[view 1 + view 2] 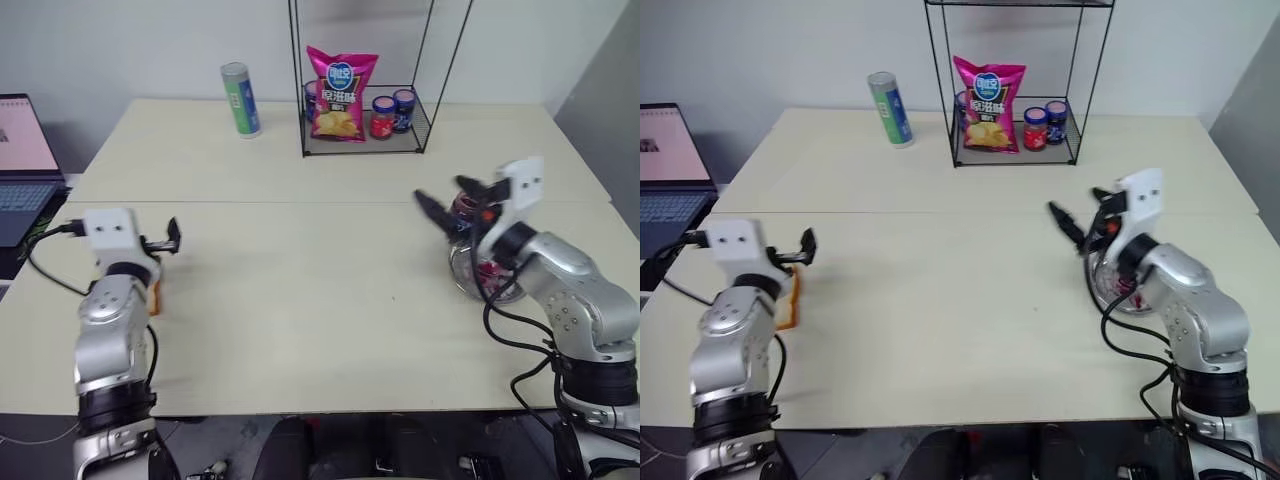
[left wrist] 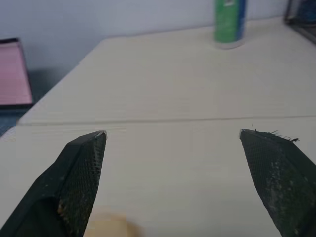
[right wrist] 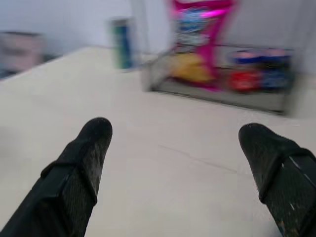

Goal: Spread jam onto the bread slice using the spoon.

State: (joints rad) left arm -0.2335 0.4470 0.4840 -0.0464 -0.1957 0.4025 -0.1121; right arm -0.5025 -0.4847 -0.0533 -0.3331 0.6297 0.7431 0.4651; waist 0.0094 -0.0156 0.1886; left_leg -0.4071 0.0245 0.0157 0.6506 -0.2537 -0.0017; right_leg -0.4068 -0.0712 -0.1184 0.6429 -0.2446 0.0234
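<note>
L gripper (image 2: 173, 140): jaws spread wide, nothing between them, held above the pale beige wooden table (image 1: 300, 300) at the 9 o'clock side of the head view, pointing toward 12. Just beneath and behind it, partly hidden by the arm, lies the flat tan bread slice with orange-brown crust (image 1: 788, 300), at the table's 8 o'clock edge; a pale blurred corner of it shows in the L wrist view.

R gripper (image 3: 175, 133): jaws also wide apart, empty, raised over the table at 3 o'clock, fingers aimed toward 10. Right behind the R wrist sits a round shiny steel plate (image 1: 462, 275) w/ a small clear glass jar of dark red jam (image 1: 466, 208); arm covers most of both. Can't make out the spoon.

Farther out at 12: black wire rack (image 1: 365, 140) holding a pink crisp bag (image 1: 340, 95), a blue-lidded red jar (image 1: 382, 117) and a blue-lidded jar (image 1: 403, 109) side by side. At 11, a green-and-blue cylindrical can (image 1: 240, 98) stands upright. Open laptop w/ pink screen (image 1: 25, 165) at far 9–10, off the table's edge.
</note>
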